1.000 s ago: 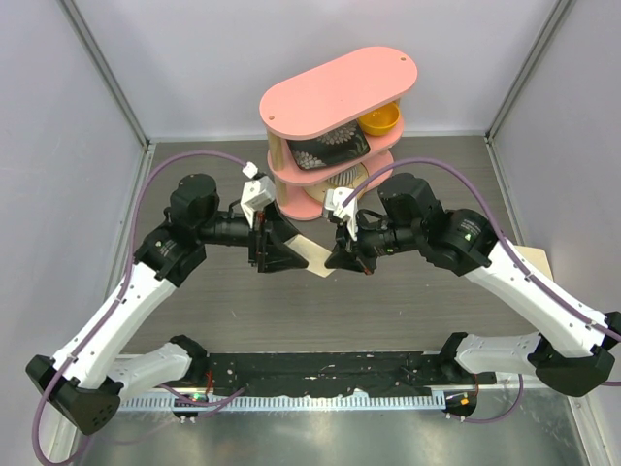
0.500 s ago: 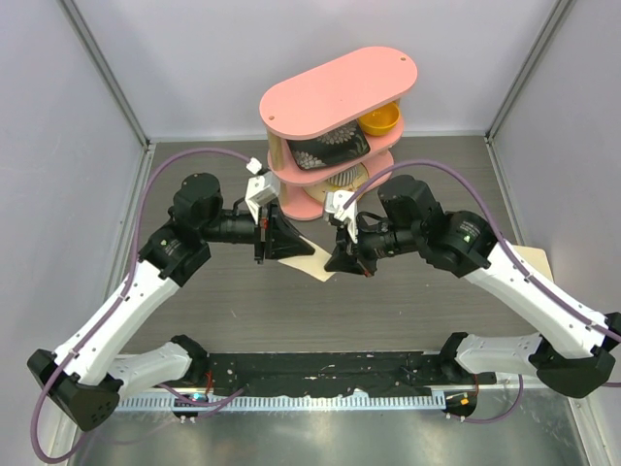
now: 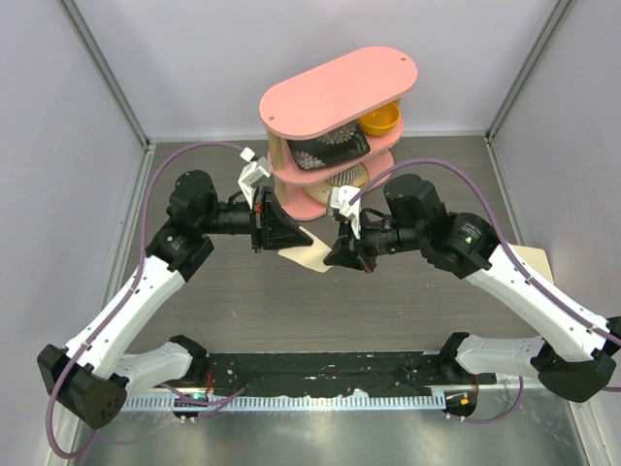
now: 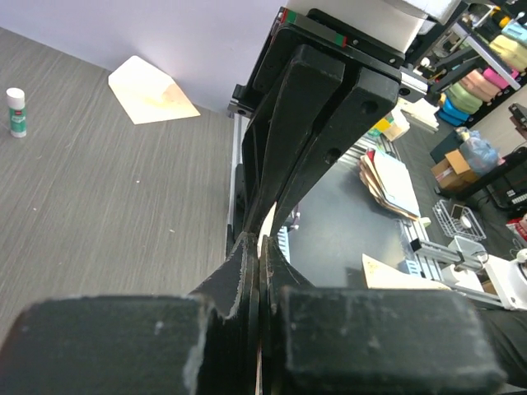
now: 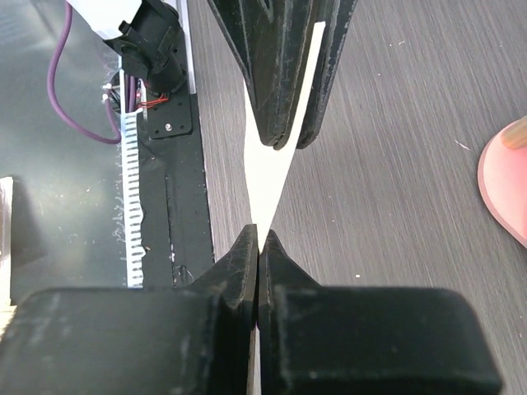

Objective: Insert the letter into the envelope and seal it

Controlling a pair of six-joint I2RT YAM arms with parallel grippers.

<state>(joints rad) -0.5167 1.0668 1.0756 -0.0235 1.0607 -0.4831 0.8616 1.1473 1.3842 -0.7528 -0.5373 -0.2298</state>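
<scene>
Mid-table, just in front of the pink oval tiered shelf stand (image 3: 340,92), both arms meet nose to nose above the dark grey wood-grain tabletop (image 3: 408,311). The stand carries an orange bowl (image 3: 380,120) and a dark patterned plate (image 3: 328,150). It sits right behind the left gripper (image 3: 296,235); can't tell if they touch.

The peach-tan paper envelope (image 4: 148,89) lies flat at the table's right edge by the wall, well apart from both grippers. In the top view it is mostly hidden behind the right forearm (image 3: 536,258). A small white glue stick with a green label (image 4: 15,111) sits on the table near it.

The flat pale cream paper letter (image 3: 309,254) is off the table, bridging the gap between the grippers. Left gripper is pinched tight on one edge, right gripper (image 3: 335,258) pinched tight on the opposite one. Right wrist view shows the sheet edge-on (image 5: 276,177), a thin pale wedge running from the right fingers (image 5: 239,251) up into the left ones.

Vs a second ago:
- Left jaws were apart and are now clamped on the letter.
- Left wrist has shifted back toward the stand.
- More of the sheet shows between the grippers.
- Right gripper has barely moved, same grip.
</scene>
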